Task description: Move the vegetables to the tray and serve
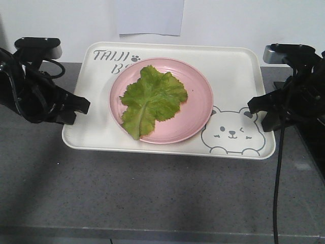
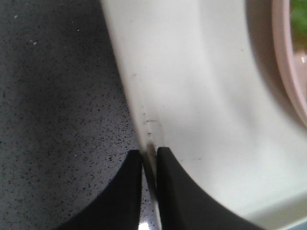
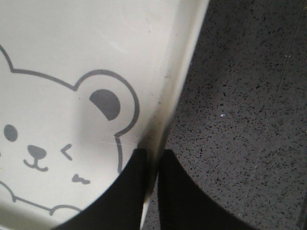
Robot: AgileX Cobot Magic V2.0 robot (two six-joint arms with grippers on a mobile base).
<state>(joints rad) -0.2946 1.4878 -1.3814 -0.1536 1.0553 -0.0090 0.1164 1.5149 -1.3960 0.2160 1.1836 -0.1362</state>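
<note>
The green lettuce leaf [image 1: 151, 99] lies flat on a round pink plate [image 1: 198, 109], which sits on the cream tray [image 1: 238, 76] with the winking bear drawing. My left gripper [image 1: 81, 105] is shut on the tray's left rim; in the left wrist view [image 2: 149, 155] the rim [image 2: 144, 122] runs between the two black fingers. My right gripper [image 1: 255, 108] is shut on the tray's right rim; in the right wrist view [image 3: 152, 155] the rim [image 3: 184, 72] sits between its fingers, beside the bear's ear. The plate's edge [image 2: 288, 72] shows at the top right of the left wrist view.
The tray is held up above a dark grey speckled counter [image 1: 152, 198]. A white wall with a sheet of paper [image 1: 150, 18] stands just behind the tray. A black cable [image 1: 277, 173] hangs from the right arm over the counter. The counter's front edge runs along the bottom.
</note>
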